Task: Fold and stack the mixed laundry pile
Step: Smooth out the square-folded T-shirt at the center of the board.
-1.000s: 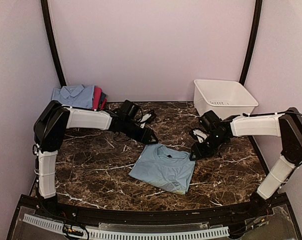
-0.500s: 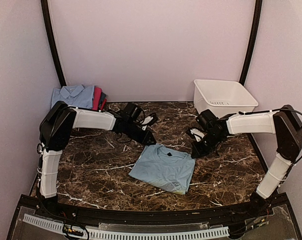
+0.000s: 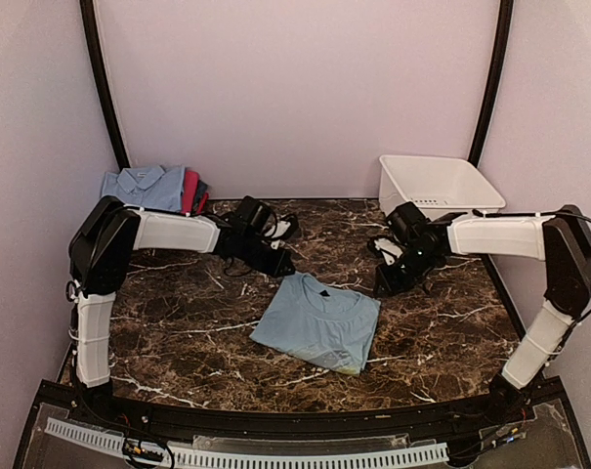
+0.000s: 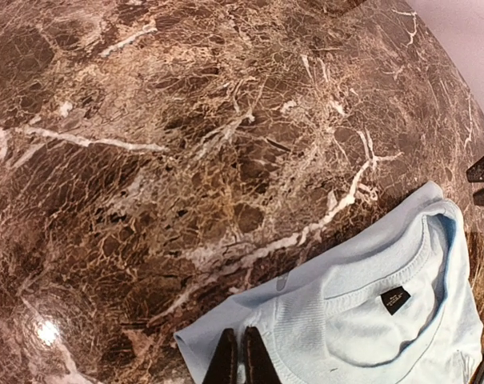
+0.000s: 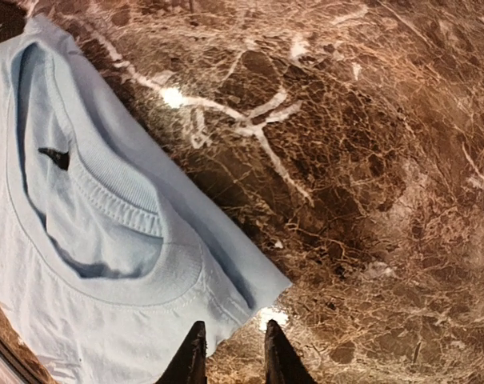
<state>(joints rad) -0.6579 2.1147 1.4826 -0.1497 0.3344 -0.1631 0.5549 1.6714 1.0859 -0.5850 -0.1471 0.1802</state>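
Observation:
A pale blue tee (image 3: 319, 322) lies folded on the marble table (image 3: 178, 303), collar toward the back. My left gripper (image 3: 283, 262) is at its back left corner. In the left wrist view its fingers (image 4: 240, 352) are shut, pinching the tee (image 4: 370, 320) at the shoulder edge. My right gripper (image 3: 385, 283) is at the back right corner. The right wrist view shows it (image 5: 232, 332) slightly open, one finger over the tee (image 5: 90, 264), the other over bare table. A folded stack sits at the back left: pale blue collared shirt (image 3: 144, 186), pink piece (image 3: 190, 191), dark piece (image 3: 202, 193).
A white plastic tub (image 3: 437, 191) stands at the back right, just behind my right forearm. Black frame posts rise at both back corners, and pale walls close in the table on three sides.
The left gripper has closed onto the tee's shoulder edge, and the tee has shifted slightly back and left. The right gripper moved back a little, closed, then parted again.

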